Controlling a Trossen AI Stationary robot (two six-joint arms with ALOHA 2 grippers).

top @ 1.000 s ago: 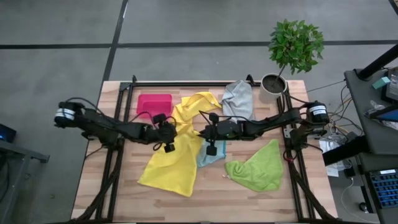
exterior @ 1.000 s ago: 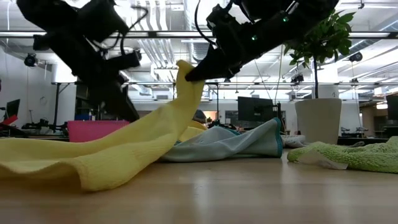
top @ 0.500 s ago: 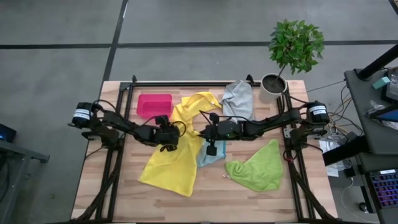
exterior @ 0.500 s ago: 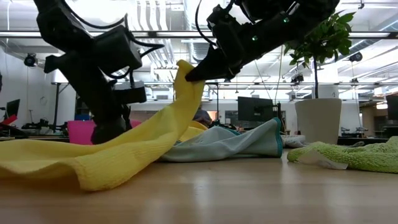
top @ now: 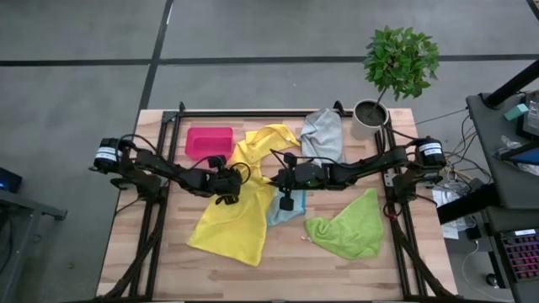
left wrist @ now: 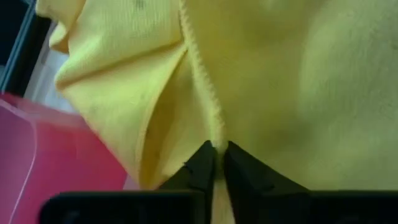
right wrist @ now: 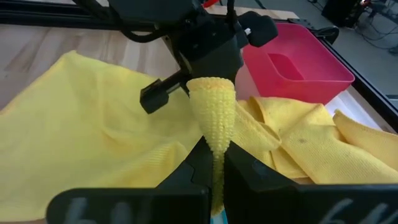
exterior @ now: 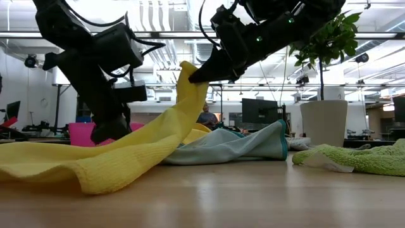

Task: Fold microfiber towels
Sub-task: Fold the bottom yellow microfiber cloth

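Observation:
A yellow microfiber towel [top: 229,225] lies spread on the wooden table [top: 143,252], its near part flat on the wood. My right gripper [top: 274,178] is shut on its raised far corner. My left gripper [top: 226,192] is shut on the towel's left far edge, low by the table. A grey towel [top: 324,135], a light blue one [top: 285,210] and a lime green one [top: 347,229] lie crumpled around them. My left gripper pinches the yellow towel's stitched hem [left wrist: 213,124] between its two fingertips, slanting down from the table's left. A fold [left wrist: 155,106] runs beside the hem; the towel there lies low, near the table. My right gripper pinches a bunched corner [right wrist: 212,112] of the same towel between its fingers, coming nearly level from the table's right. The corner [exterior: 190,71] is lifted clear, and the cloth slopes down from it to the table, slack.
A pink-red bin [top: 209,141] stands at the far left, close behind my left gripper. A potted plant [top: 396,67] stands at the far right corner. Bare wood shows along the near edge and at the near left.
My left gripper has gone down onto the yellow towel's left far edge and tipped more steeply downward. The right gripper and the raised corner have kept still.

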